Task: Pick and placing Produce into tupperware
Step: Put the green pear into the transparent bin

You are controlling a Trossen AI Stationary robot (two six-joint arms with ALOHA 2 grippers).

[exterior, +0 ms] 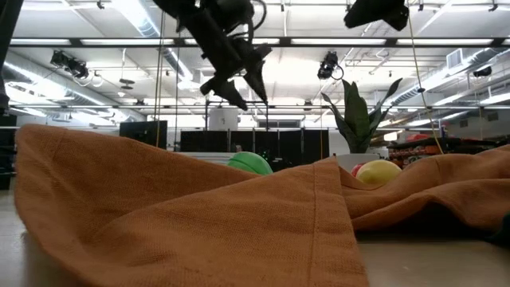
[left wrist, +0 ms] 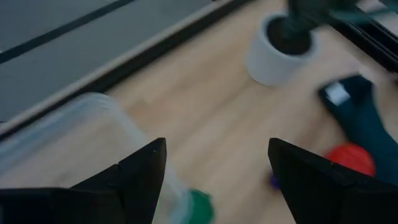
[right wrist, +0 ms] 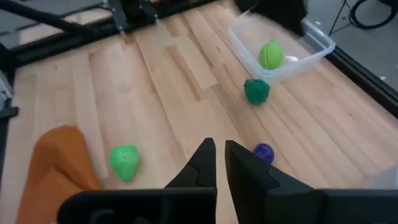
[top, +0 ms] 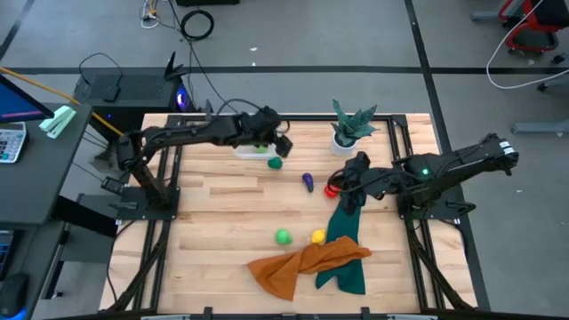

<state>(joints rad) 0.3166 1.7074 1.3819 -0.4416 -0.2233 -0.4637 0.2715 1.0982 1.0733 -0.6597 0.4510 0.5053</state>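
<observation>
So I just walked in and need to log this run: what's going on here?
Two robot arms are sorting toy produce into a clear tupperware. One light green piece already lies inside. The left gripper hangs open just above the container, holding nothing. The dark green piece sits on the table beside the container, with the purple, red, yellow and other light green piece spread across the table. The right gripper is shut and empty near the red piece.
</observation>
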